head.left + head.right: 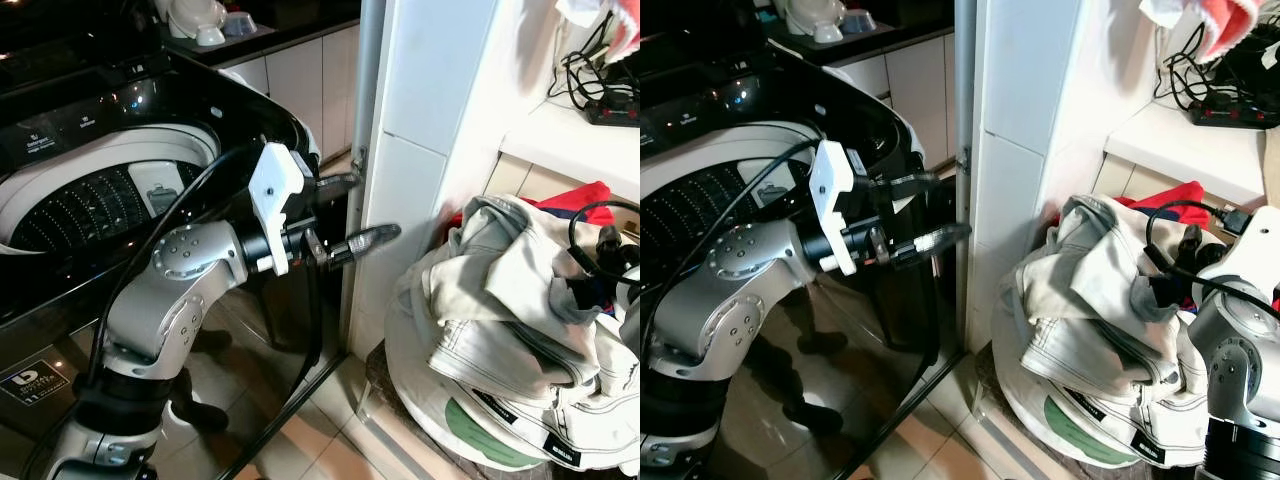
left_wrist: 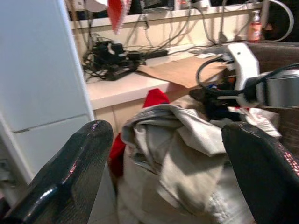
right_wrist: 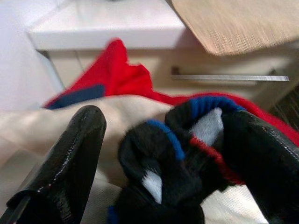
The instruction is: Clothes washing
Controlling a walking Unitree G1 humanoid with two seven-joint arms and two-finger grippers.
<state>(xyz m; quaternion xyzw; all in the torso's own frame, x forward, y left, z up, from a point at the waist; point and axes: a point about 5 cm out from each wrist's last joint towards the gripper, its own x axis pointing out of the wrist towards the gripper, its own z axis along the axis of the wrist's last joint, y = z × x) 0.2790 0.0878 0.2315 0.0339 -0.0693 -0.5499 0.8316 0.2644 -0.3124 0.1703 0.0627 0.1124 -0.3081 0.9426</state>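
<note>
Right pincer point(image 3: 154, 163): fingers spread around a black striped garment point(image 3: 182, 154), on top of the cream clothes pile point(image 1: 500, 330) beside the white pillar point(image 1: 420, 150). Left pincer point(image 1: 352, 212): spread, empty, raised before the black washing machine point(image 1: 110, 150), drum uncovered.

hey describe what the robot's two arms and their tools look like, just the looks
Both arms are silver metal with rounded joint housings studded with small screws, on black bases. The left arm carries a white plastic bracket at the wrist and a black cable looping along it; its tool has two long glossy black fingers. The right arm matches, with a white wrist part, a black cable, and a black-fingered tool.
</note>
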